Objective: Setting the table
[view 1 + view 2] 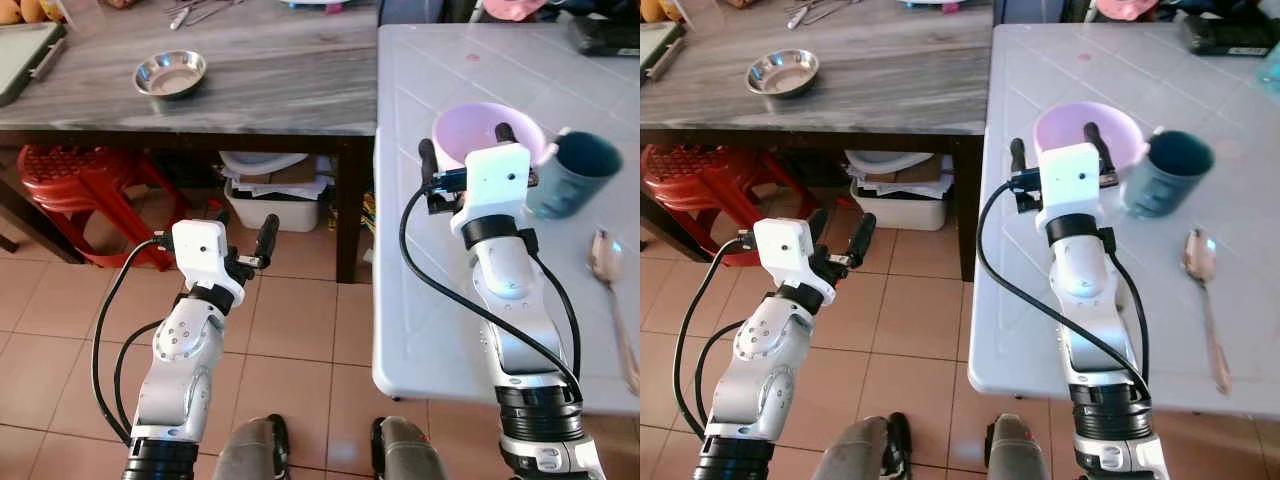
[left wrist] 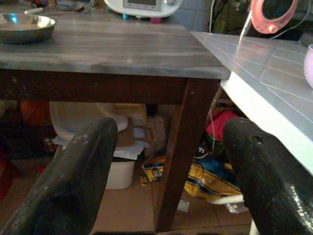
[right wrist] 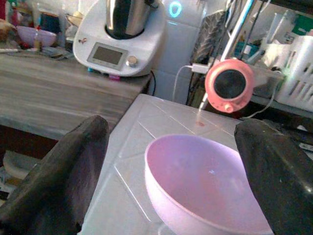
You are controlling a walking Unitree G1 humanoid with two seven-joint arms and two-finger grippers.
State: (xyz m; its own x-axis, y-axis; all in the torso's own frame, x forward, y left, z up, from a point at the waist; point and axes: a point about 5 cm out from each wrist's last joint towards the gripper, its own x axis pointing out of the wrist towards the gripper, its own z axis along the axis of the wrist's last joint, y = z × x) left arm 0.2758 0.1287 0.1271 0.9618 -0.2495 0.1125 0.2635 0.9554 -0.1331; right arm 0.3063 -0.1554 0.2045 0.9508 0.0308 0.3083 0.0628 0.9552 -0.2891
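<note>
A pale pink bowl (image 1: 482,128) stands on the white table (image 1: 430,300), with a teal mug (image 1: 577,172) just to its right and a metal spoon (image 1: 608,268) nearer the front. My right gripper (image 1: 467,147) hovers at the bowl's near rim, open, one finger on each side of it. In the right wrist view the bowl (image 3: 205,181) lies between the two black fingers (image 3: 63,176), which do not touch it. My left gripper (image 1: 245,232) is open and holds nothing, raised over the tiled floor left of the white table. A steel bowl (image 1: 170,72) sits on the grey wooden table (image 1: 260,95).
Under the wooden table are a red plastic stool (image 1: 80,190) and a white bin (image 1: 270,205). A tray (image 1: 20,55) lies at that table's left end. A dark object (image 1: 605,35) sits at the white table's far right. A white kitchen appliance (image 3: 122,34) stands behind.
</note>
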